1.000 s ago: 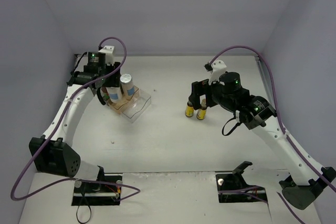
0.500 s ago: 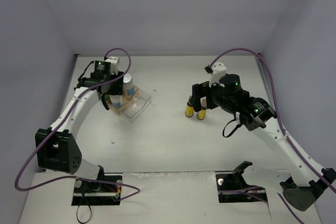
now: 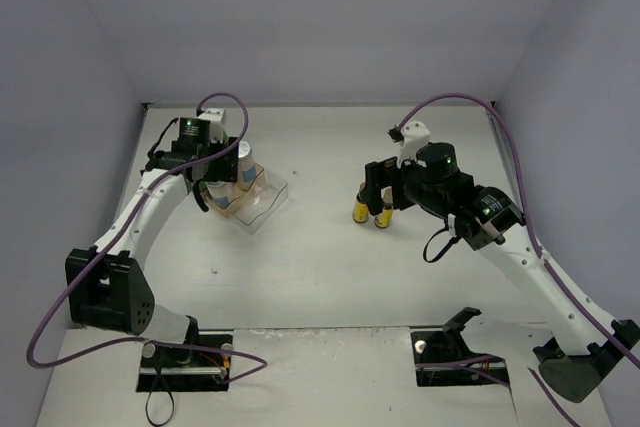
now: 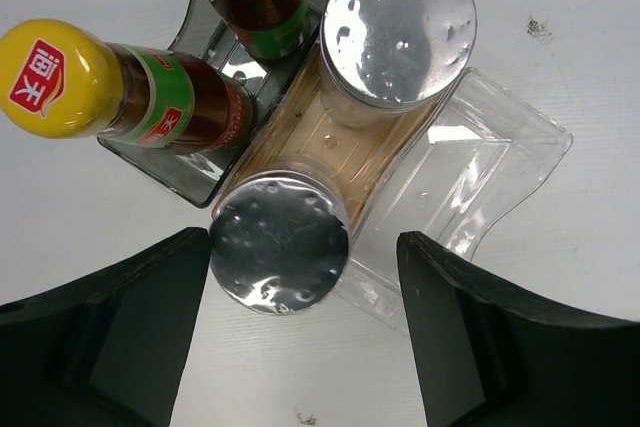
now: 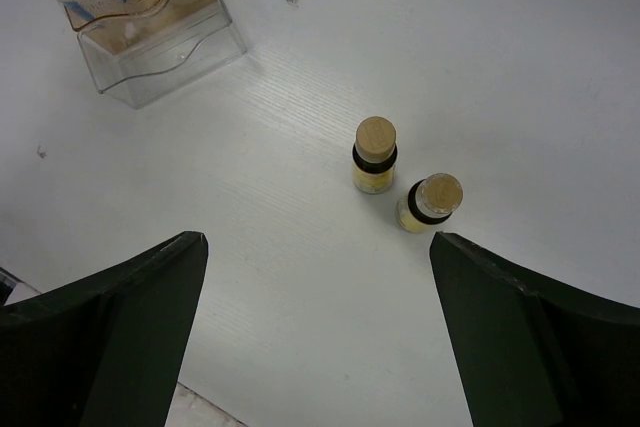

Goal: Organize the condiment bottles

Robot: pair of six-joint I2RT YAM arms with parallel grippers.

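Six bottles on a white table (image 3: pixel 320 257), pale lilac walls around. Four stand in the clear stepped rack (image 4: pixel 500 157) at ten o'clock: two dark sauce bottles (image 4: pixel 190 107), two silver-lidded jars (image 4: pixel 400 22). Two short yellow-labelled bottles (image 5: pixel 375 152) stand upright at two o'clock. Left gripper (image 4: pixel 305 277) straddles the near jar, fingers spread, not touching. Right gripper (image 5: pixel 318 247) hangs above the short pair, fingers wide apart.

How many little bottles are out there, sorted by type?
Dark sauce bottles: 2
Silver-lidded jars: 2
Short yellow-labelled bottles: 2
Total: 6
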